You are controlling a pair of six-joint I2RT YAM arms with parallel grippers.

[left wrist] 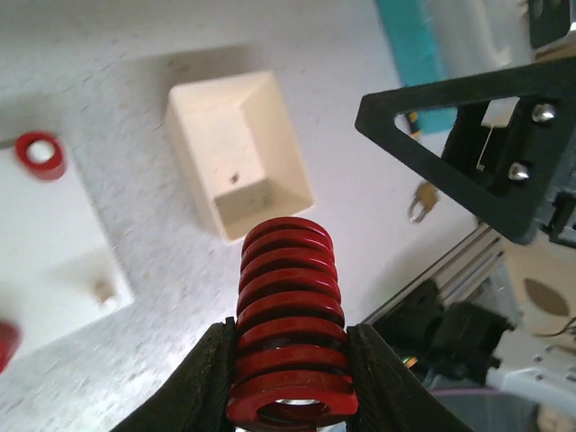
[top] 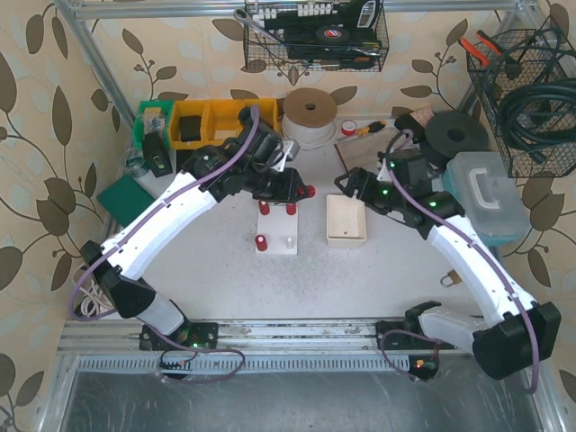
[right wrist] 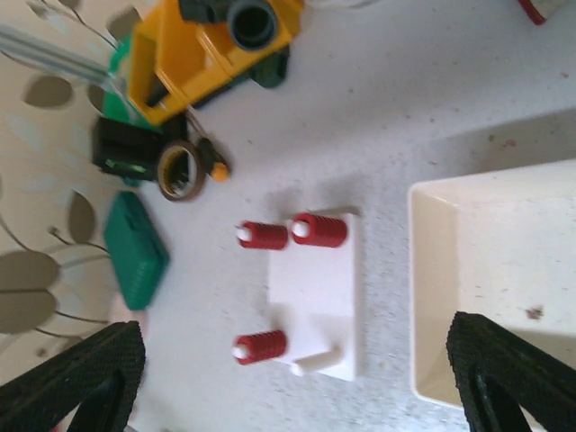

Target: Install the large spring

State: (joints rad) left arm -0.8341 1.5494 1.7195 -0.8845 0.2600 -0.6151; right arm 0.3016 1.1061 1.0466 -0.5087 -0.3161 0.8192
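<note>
My left gripper (left wrist: 290, 340) is shut on the large red spring (left wrist: 290, 297), gripping its lower coils, and holds it in the air above the table. In the top view the left gripper (top: 300, 190) hovers just behind the white baseplate (top: 277, 229), with the spring (top: 309, 191) showing red at its tip. The baseplate (right wrist: 317, 290) carries three red springs on pegs and one bare white peg (right wrist: 317, 362). That peg also shows in the left wrist view (left wrist: 105, 290). My right gripper (right wrist: 292, 360) is open and empty, above the back edge of the tray.
A cream tray (top: 346, 236) sits right of the baseplate, and it looks empty in the left wrist view (left wrist: 189, 99). Yellow bins (top: 209, 121), a tape roll (top: 310, 110), a green case (top: 121, 193) and a clear box (top: 487, 193) ring the work area.
</note>
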